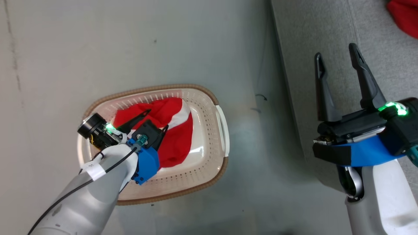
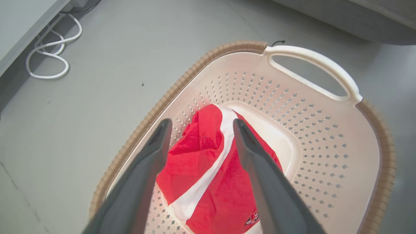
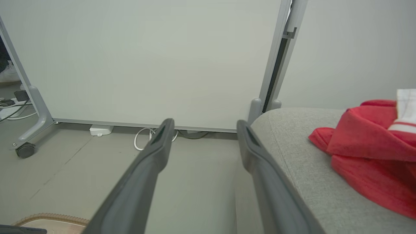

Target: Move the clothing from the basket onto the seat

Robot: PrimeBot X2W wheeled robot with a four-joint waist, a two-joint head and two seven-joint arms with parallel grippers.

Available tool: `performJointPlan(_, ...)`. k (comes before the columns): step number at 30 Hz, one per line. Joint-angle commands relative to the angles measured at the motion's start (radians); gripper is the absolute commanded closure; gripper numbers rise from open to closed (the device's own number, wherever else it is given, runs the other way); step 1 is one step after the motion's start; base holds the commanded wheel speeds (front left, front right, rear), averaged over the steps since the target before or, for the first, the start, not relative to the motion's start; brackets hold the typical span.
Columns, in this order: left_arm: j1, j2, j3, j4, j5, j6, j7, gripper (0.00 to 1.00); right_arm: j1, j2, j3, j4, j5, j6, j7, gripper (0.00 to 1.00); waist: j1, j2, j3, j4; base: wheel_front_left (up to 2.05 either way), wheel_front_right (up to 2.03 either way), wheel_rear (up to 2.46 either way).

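**One garment is on the seat, one waits in the basket**

The task looks about half done. One red garment (image 3: 367, 156) with a white and striped edge lies crumpled on the grey seat (image 3: 308, 182), a little back from its rounded front edge. In the head view, a corner of it shows at the top right. The second red garment (image 1: 176, 137), with a broad white band, lies bunched in the bottom of the basket (image 1: 196, 178), more to the left side of it. The basket stands on the floor (image 1: 163, 49), beside the seat but apart from it. A small black-and-white mark shows on this garment at the lower edge of the left wrist view, but it is cut off and I cannot read it.

The left gripper (image 1: 158, 118) hangs over the basket with its jaws wide apart and holds nothing. In its wrist view, the two dark fingers (image 2: 143, 175) stand on either side of the raised fold with the white band. Whether the tips touch the cloth I cannot tell.

The right gripper (image 1: 335, 51) is also wide open and empty. It is at the near edge of the seat and points away from the basket.

What is left, in my judgement, is to close the left jaws on the garment in the basket, lift it clear of the rim and put it on the seat near the first one. I see no other clothing in the basket, though the left forearm covers a part of it.
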Motion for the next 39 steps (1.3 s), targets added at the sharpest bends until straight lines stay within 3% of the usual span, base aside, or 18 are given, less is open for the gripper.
performJointPlan(1,-0.027,0.002,-0.011,0.017,-0.003,0.0,-0.003,0.0,-0.025,0.001,-0.001,-0.009,-0.003,0.0,-0.003,0.0,-0.0002,0.0,0.049,-0.023,0.0,0.0,0.0)
performJointPlan(9,-0.13,-0.001,-0.114,0.148,0.0,0.0,0.008,0.0,-0.052,0.001,0.011,-0.066,-0.003,0.0,-0.003,0.0,-0.0002,0.0,0.171,-0.055,0.0,0.0,0.0)
performJointPlan(18,-0.223,0.023,-0.185,0.203,0.016,0.0,0.031,0.0,-0.073,0.001,0.024,-0.124,0.007,0.0,-0.003,0.0,-0.0002,0.0,0.278,-0.083,0.0,0.0,0.0)
performJointPlan(30,-0.298,0.052,-0.22,0.224,0.028,0.008,0.082,0.0,-0.054,0.001,0.01,-0.189,-0.004,0.0,-0.003,0.0,-0.0002,0.0,0.378,-0.091,0.0,0.0,0.0)
performJointPlan(39,-0.313,0.043,-0.238,0.228,0.027,0.024,0.113,0.0,-0.013,0.001,0.002,-0.233,-0.029,0.0,-0.003,0.0,-0.0002,0.0,0.4,-0.084,0.0,0.0,0.0)
